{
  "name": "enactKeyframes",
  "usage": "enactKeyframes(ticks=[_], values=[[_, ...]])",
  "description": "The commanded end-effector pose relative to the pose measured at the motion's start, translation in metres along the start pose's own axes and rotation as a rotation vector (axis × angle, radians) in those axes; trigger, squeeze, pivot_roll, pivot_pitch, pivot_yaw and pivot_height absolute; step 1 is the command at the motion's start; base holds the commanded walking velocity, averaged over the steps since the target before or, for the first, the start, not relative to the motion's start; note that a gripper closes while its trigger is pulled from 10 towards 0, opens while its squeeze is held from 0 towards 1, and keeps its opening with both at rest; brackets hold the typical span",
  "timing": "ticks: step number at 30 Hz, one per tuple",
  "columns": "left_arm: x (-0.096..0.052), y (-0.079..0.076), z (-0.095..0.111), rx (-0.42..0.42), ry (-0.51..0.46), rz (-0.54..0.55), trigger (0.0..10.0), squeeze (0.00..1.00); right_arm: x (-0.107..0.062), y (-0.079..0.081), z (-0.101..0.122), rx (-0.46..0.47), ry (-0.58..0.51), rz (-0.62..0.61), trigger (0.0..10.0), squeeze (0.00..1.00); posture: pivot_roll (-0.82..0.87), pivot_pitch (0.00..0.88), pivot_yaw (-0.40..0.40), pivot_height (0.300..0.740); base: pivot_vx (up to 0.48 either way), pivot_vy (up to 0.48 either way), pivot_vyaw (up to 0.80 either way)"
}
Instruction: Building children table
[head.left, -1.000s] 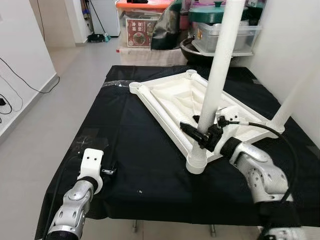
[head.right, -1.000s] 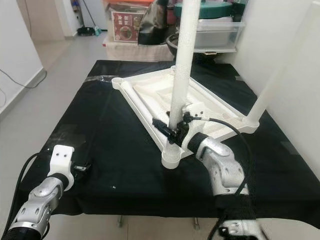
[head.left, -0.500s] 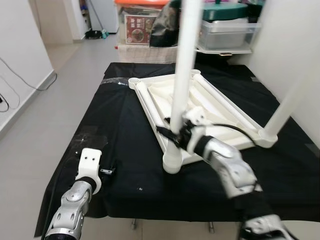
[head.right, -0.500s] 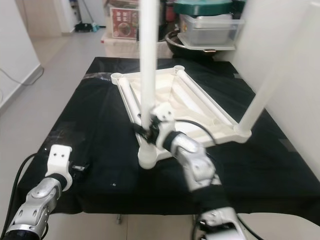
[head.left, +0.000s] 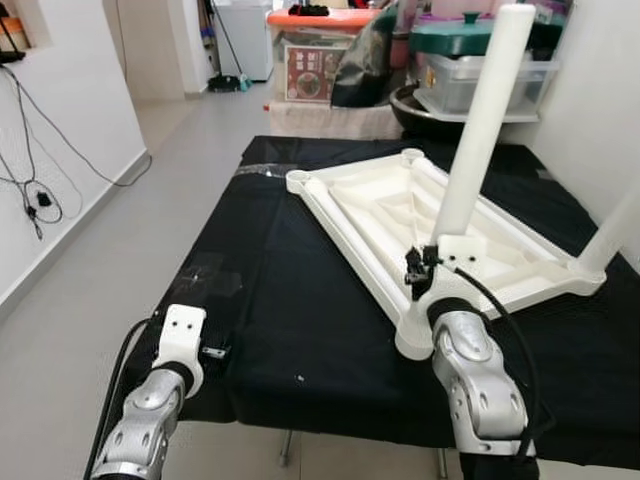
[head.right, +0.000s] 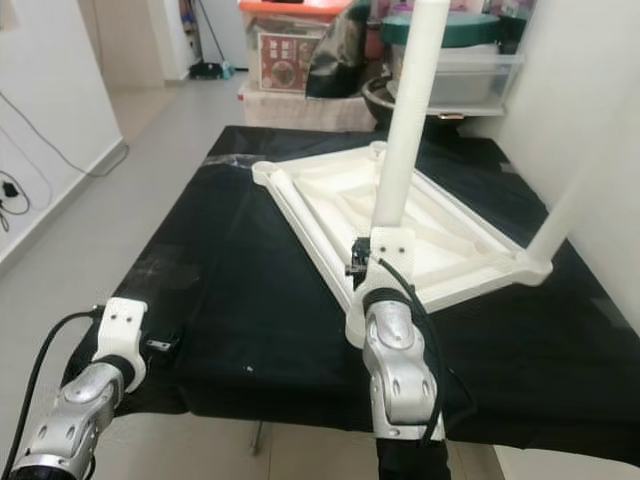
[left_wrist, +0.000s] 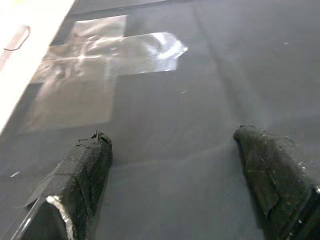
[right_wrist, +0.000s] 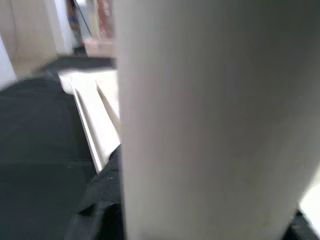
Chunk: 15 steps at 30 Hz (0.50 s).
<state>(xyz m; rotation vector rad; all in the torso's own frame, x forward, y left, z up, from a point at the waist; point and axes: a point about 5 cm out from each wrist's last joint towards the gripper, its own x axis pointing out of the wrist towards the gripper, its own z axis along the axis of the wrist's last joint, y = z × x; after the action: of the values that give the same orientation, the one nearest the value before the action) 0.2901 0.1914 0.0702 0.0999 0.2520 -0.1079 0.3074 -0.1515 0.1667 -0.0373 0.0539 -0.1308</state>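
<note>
Head views: you see the white tabletop (head.left: 400, 215) lying upside down on the black-covered counter (head.left: 290, 300), with a white leg (head.left: 478, 130) standing in its near corner socket and a second leg (head.left: 612, 232) at the right corner.
Right pincer (head.left: 418, 272): it sits low on the near leg; compared with a second ago your wrist has swung round, and the leg now leans away to the right.
Meaning: you appear to be working the leg into its socket, so it is probably not fully seated.
Left wrist view: your left pincer (left_wrist: 175, 175) is spread, fingers (left_wrist: 85, 170) hovering just over bare black cloth, holding nothing.
Right wrist view: the leg (right_wrist: 210, 120) sits right against the camera; you cannot tell whether the fingers are pinching it.
Remaining: two far sockets look empty.
</note>
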Motion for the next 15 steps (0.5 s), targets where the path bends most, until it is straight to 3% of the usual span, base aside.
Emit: enactKeyframes(ticks=[1,5,7,8,10,11,12,13,15], values=[[0.0,-0.002,-0.007,0.004,0.042,-0.007,10.0,0.0,0.003,-0.002,-0.009,0.018,0.048,-0.022,10.0,1.0,0.08,0.0,-0.043,0.74,0.0,0.0,0.0],[0.0,-0.002,-0.008,0.003,0.041,-0.005,10.0,0.0,0.009,0.007,0.01,0.024,-0.006,0.124,10.0,1.0,0.08,0.0,-0.051,0.74,0.0,0.0,0.0],[0.0,-0.002,-0.008,0.003,0.041,-0.005,10.0,0.0,0.009,0.007,0.01,0.024,-0.006,0.124,10.0,1.0,0.08,0.0,-0.051,0.74,0.0,0.0,0.0],[0.0,-0.002,-0.008,0.003,0.04,-0.004,10.0,0.0,0.013,0.007,0.021,0.061,-0.042,0.26,10.0,0.0,0.09,0.0,-0.059,0.74,0.0,0.0,0.0],[-0.001,-0.001,-0.008,-0.002,0.038,0.002,10.0,0.0,0.002,-0.002,0.047,0.071,-0.161,0.691,10.0,0.0,0.09,0.0,-0.056,0.74,0.0,0.0,0.0],[-0.001,-0.001,-0.009,-0.003,0.039,0.003,10.0,0.0,-0.006,-0.006,0.052,0.06,-0.183,0.84,10.0,0.0,0.09,0.0,-0.056,0.74,0.0,0.0,0.0],[-0.001,-0.001,-0.009,-0.003,0.039,0.003,10.0,0.0,-0.006,-0.006,0.052,0.06,-0.183,0.84,10.0,0.0,0.09,0.0,-0.056,0.74,0.0,0.0,0.0],[-0.001,-0.002,-0.01,-0.002,0.04,0.0,10.0,0.0,-0.013,-0.007,0.048,0.015,-0.176,0.95,10.0,0.0,0.09,0.0,-0.058,0.74,0.0,0.0,0.0],[-0.001,-0.002,-0.01,-0.001,0.041,-0.003,10.0,0.0,-0.017,-0.008,0.044,-0.01,-0.163,0.999,10.0,0.0,0.09,0.0,-0.058,0.74,0.0,0.0,0.0]])
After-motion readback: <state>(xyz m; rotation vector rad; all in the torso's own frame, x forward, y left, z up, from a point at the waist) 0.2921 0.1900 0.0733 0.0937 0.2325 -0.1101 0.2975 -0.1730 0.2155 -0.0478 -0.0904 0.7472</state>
